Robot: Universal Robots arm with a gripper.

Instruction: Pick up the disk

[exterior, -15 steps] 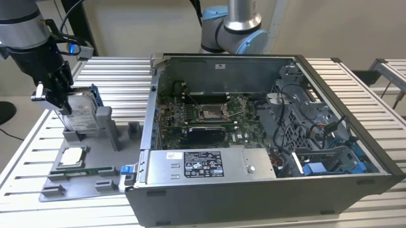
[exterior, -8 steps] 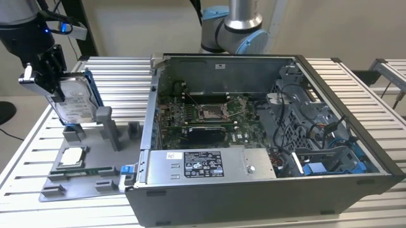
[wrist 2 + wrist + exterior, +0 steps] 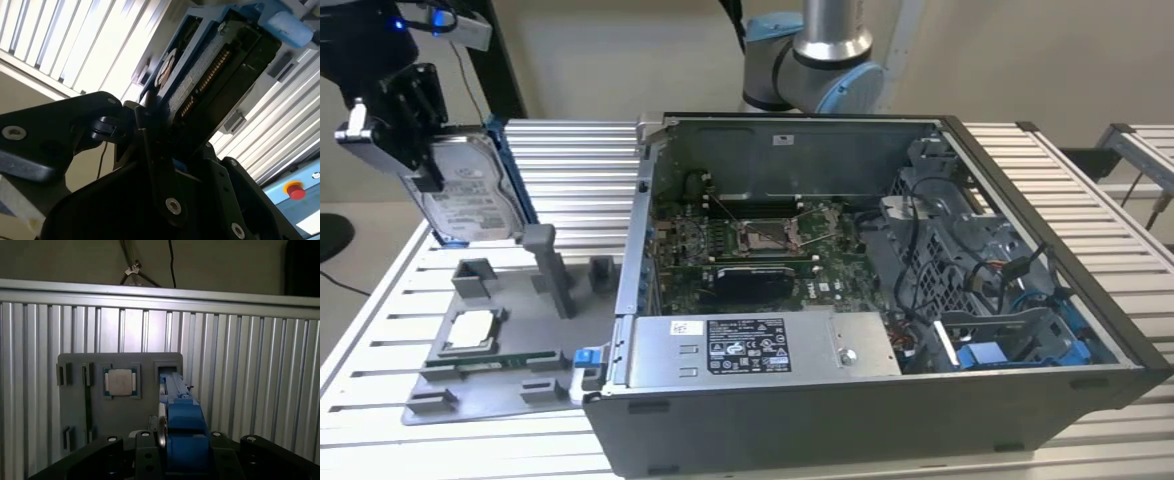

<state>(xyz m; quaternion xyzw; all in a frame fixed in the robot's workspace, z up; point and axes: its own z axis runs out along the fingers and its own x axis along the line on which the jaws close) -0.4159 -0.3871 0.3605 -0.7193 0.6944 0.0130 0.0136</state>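
Note:
The disk [image 3: 470,196] is a silver-grey drive with a white label and blue rails. It hangs upright in the air at the exterior view's left, above the grey fixture plate [image 3: 507,385]. My gripper [image 3: 414,145] is shut on the disk's upper end, its black fingers [image 3: 150,145] clamping both faces. In the first wrist view the disk [image 3: 182,425] shows edge-on between the fingers [image 3: 145,440], above the plate [image 3: 75,410]. In the second wrist view its circuit-board side and blue frame [image 3: 210,75] point away from the gripper.
The plate carries a small square silver chip [image 3: 470,330], a green memory stick [image 3: 494,358] and grey posts [image 3: 547,265]. An open computer case [image 3: 854,300] stands at the exterior view's right on the slatted metal table [image 3: 574,150]. The arm's base [image 3: 814,60] rises behind the case.

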